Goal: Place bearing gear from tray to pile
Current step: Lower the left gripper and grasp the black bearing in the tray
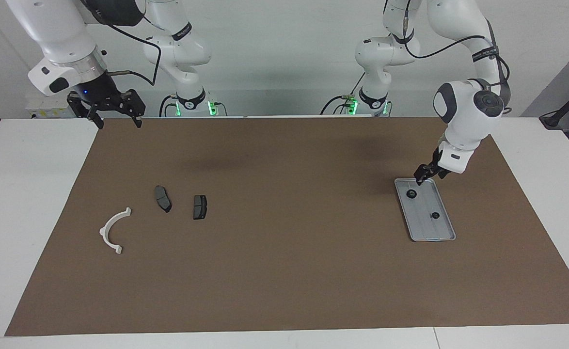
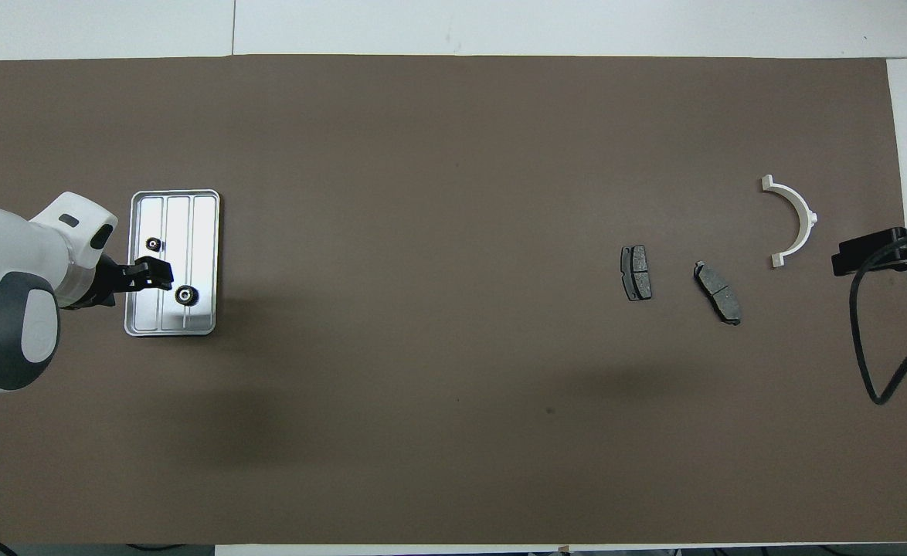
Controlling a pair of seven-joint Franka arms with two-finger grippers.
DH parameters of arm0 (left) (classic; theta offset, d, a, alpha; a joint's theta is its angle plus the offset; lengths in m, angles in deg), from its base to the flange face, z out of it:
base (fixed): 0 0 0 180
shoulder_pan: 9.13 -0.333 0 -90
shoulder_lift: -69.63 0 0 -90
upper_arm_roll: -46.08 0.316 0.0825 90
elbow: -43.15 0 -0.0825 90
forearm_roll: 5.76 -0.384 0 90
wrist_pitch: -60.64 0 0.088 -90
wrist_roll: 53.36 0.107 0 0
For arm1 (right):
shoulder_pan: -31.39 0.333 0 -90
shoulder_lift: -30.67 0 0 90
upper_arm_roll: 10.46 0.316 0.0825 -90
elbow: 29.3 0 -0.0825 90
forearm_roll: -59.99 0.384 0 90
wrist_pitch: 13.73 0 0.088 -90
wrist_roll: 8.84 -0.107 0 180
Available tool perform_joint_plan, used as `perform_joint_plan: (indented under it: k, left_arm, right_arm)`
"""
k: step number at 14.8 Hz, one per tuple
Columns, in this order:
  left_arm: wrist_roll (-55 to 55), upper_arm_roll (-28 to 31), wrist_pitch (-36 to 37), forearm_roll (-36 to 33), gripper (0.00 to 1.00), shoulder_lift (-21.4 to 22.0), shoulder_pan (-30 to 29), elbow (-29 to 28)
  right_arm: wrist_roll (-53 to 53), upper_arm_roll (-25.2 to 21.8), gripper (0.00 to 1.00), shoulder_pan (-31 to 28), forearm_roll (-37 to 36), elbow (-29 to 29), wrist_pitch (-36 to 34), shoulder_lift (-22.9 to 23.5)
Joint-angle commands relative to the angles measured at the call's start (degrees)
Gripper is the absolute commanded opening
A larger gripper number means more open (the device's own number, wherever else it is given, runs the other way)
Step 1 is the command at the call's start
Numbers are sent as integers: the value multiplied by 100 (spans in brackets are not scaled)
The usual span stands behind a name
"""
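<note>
We are looking at a robotics lab. Two white robot arms (image 1: 464,116) stand at the head of a long white counter (image 1: 32,194) covered by a brown mat (image 1: 284,271), with green status lights at their bases and black cables trailing from them. Plain pale walls surround the bench, and small machine parts on the mat suggest test work.

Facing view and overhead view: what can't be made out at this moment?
- Left end effector over the ridged silver-grey metal tray: finger opening too small in both views.
- Two small dark toothed gears: teeth unreadable in the facing view.
- Right end effector: partly cut off by the overhead view's edge.
</note>
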Motion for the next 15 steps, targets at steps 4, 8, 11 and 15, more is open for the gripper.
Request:
perform_joint_plan:
  k: [4,8,11,15]
  left_arm:
    - [-422,-7,-583,-116,89,-490,158,-51]
    - [-405,-15,-601,-116,88,-657,193,-51]
    - [-413,-15,-566,-116,87,-728,290,-60]
    - [-396,-15,-601,-116,82,-745,272,-60]
  right_arm:
    - [-161,42,100,-61,-62,201,214,-144]
    - [-161,42,100,-61,-62,201,223,-144]
    - [-161,42,100,-70,-62,201,214,-135]
    - [-152,42,100,-70,-53,201,223,-135]
